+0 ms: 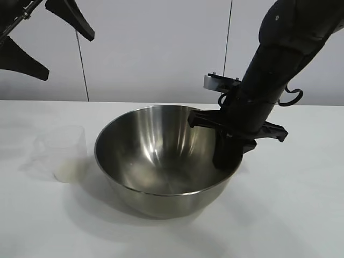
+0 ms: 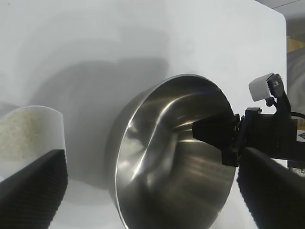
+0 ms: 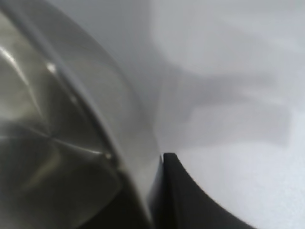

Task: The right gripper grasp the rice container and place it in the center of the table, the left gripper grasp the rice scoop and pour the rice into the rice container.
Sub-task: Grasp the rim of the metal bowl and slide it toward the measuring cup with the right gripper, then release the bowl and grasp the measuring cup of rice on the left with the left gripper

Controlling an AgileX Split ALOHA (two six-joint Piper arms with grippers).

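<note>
Steel fills the middle of my exterior view: the rice container (image 1: 161, 161) stands upright on the table (image 1: 301, 215), mouth open straight up, rim level, a round bowl with no long axis to speak of. It sits at centre frame, slightly low.

I see the right gripper (image 1: 228, 142) coming down from the upper right of the frame, its arm slanting toward the centre. It is clamped on the bowl's right-hand rim, one finger inside against the wall, the other outside. In my right wrist view the steel rim (image 3: 95, 119) runs diagonally across the frame, with a dark finger (image 3: 190, 200) pressed just outside it at the lower centre. My left wrist view shows that same gripper (image 2: 228, 138) at the right of the frame, one black finger reaching into the bowl (image 2: 167, 157).

At the left of the exterior view, just beside the bowl but not touching it, the rice scoop (image 1: 67, 153) stands upright, its long axis vertical, mouth upward. The rice (image 1: 70, 172) lies as a white layer in its bottom. In the left wrist view the grains (image 2: 24, 131) show at the left edge.

The left gripper (image 1: 45, 40) hangs in the upper left corner, well above the scoop, its fingers spread wide and holding nothing.
</note>
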